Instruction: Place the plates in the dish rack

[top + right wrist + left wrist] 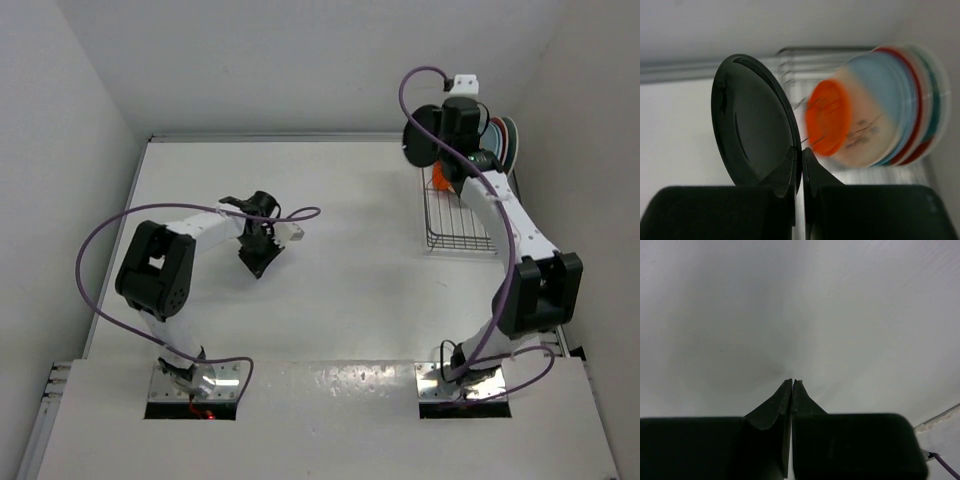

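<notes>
Standing at the far right of the white table [330, 300], the dish rack [455, 228] holds a blurred row of plates on edge: a red-rimmed plate [912, 147] toward the back, a cream-and-blue plate [875, 110], then the small orange plate [827, 117] in front. Just beside that one, the right gripper [801, 152] pinches the rim of the upright black plate [747, 125]. The left gripper [792, 384] hangs above the table, fingers pressed together, holding nothing.

Desk: white matte top [340, 300], spanning from wall to wall.
Back wall [300, 60]: plain white, meeting the desk's far edge.
Left wall [50, 150]: white, along the left edge.
Right wall [590, 120]: white, along the right edge.
Near edge: glossy white strip [330, 385] with faint glare.
Light: soft, even, weak shadows.
</notes>
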Robot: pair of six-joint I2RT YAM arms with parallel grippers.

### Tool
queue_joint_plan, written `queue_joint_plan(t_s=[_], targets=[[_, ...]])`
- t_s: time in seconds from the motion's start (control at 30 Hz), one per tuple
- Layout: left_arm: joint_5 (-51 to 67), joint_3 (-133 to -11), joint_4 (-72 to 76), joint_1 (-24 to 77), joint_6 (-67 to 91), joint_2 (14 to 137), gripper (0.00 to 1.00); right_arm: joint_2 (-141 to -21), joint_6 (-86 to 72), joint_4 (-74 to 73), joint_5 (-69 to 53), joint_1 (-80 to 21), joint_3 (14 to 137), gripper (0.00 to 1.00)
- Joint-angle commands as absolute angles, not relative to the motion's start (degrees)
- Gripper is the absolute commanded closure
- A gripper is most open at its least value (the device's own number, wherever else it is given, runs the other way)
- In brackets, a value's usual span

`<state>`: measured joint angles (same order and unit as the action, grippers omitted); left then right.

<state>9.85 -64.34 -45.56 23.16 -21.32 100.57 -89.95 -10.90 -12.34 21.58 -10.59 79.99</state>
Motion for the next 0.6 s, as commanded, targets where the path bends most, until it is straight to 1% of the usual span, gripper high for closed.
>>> queue_joint_plan(t_s=[0.0,0.1,0.3,0.57], targets=[[8.9,-66.4,-45.0,20.9,-20.6,101.6,0.91,-95.4,3.1,-3.4,40.1,-7.9,86.2,1.0],[8.9,-66.4,-45.0,18.4,-20.0,102.1,0.91,-100.2,6.5,3.2,41.9,-6.6,88.6,1.0],[9.4,-67.5,-46.0,16.4,-20.0,104.0,0.91,-106.4,10.4,6.8,41.8,-4.4,90.8,1.0],[12.3,-70.5,-47.8,15.3,-20.0,107.1,0.91,-112.1,10.4,8.8,42.8,-3.7,90.6,1.0]])
